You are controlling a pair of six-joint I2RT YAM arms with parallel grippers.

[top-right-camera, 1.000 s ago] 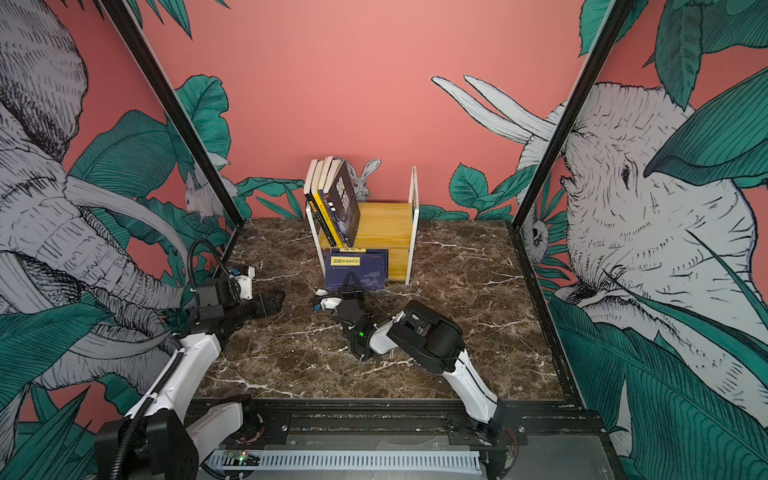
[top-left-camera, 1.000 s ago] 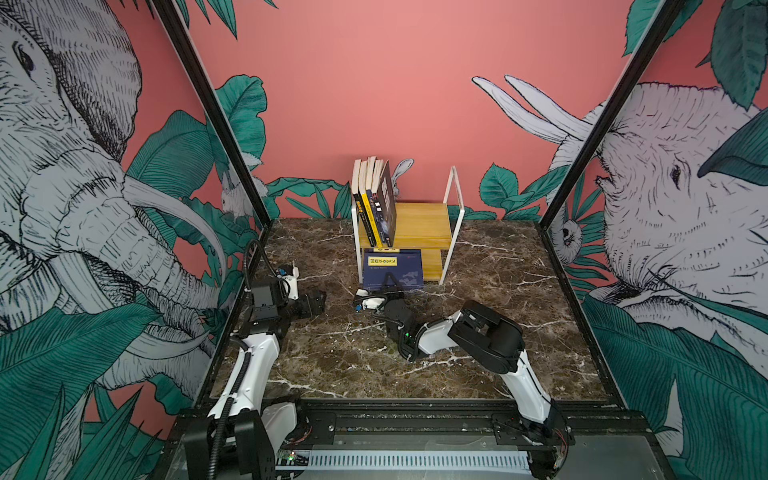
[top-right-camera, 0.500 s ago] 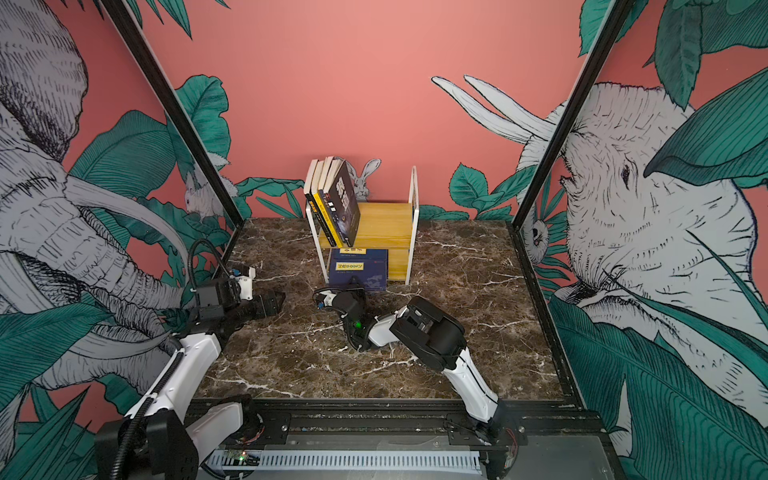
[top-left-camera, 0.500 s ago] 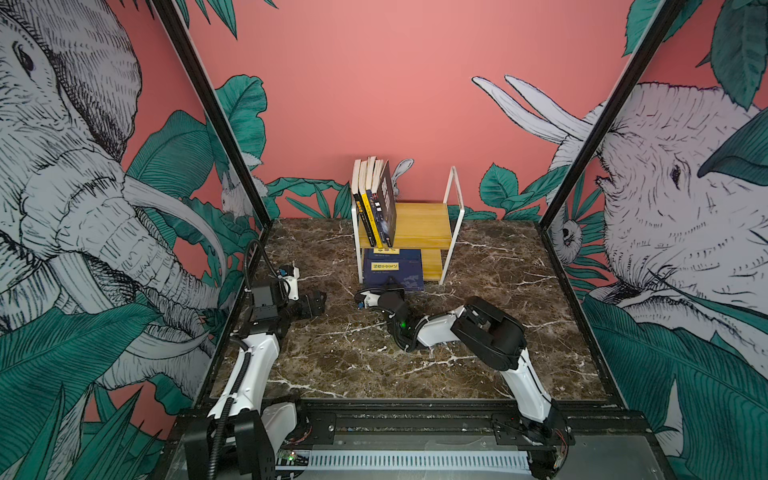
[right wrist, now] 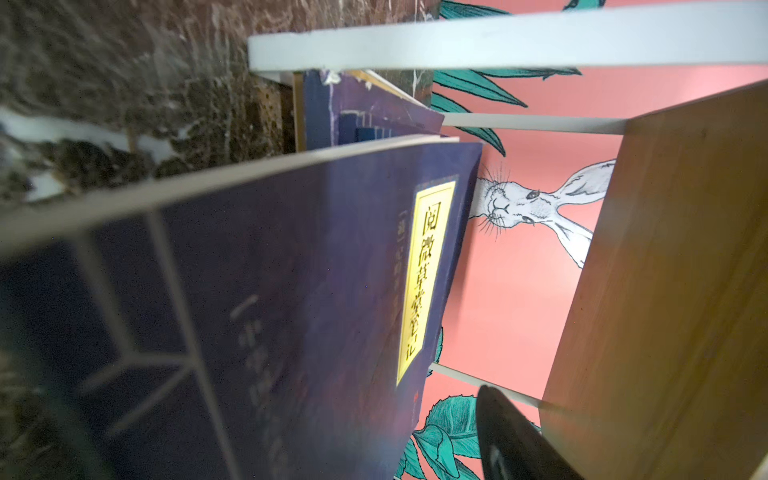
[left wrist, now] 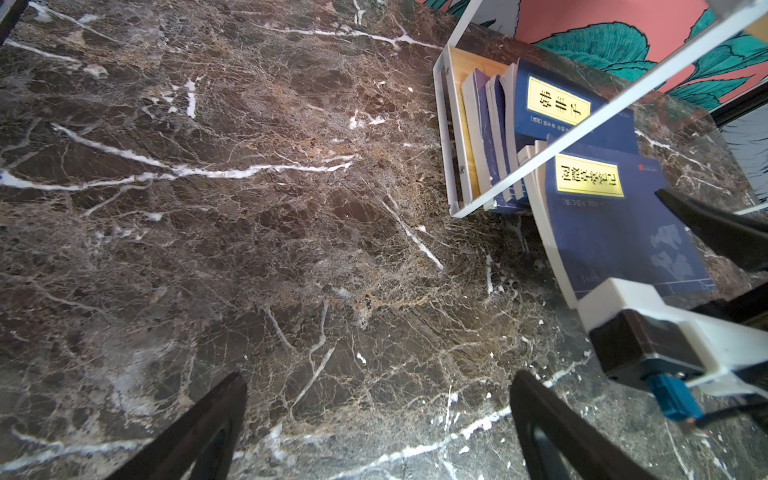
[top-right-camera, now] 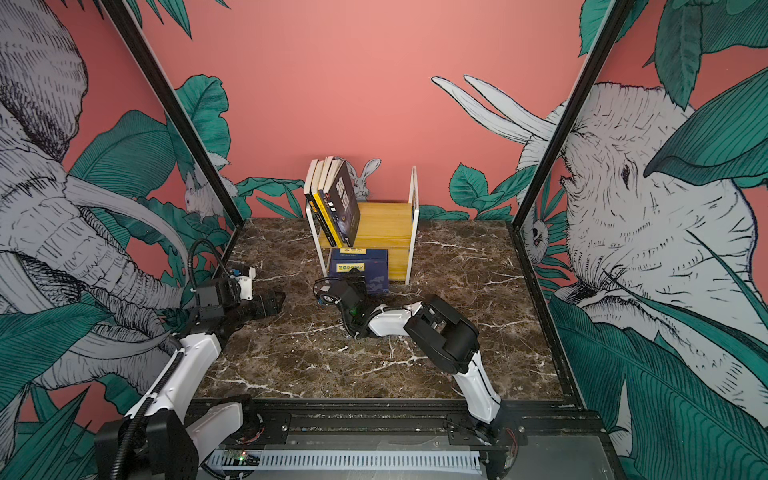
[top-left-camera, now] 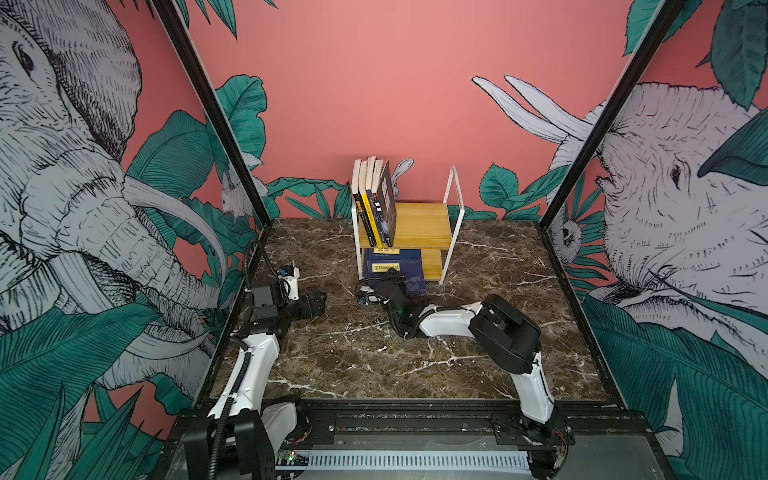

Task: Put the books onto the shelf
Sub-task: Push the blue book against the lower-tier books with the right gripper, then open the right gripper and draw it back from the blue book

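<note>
Right claw (top-left-camera: 394,276) parted beside navy book (left wrist: 615,232)

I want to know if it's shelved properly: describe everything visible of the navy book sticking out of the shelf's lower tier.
The navy book is a thin paperback: dark blue cover, yellow label with black characters, pale page edges. It lies cover up and sloped on other navy books in the lower tier of the shelf, its near end jutting out past the front. The right hand is at that end, jaws open, one finger clear above the cover.
</note>
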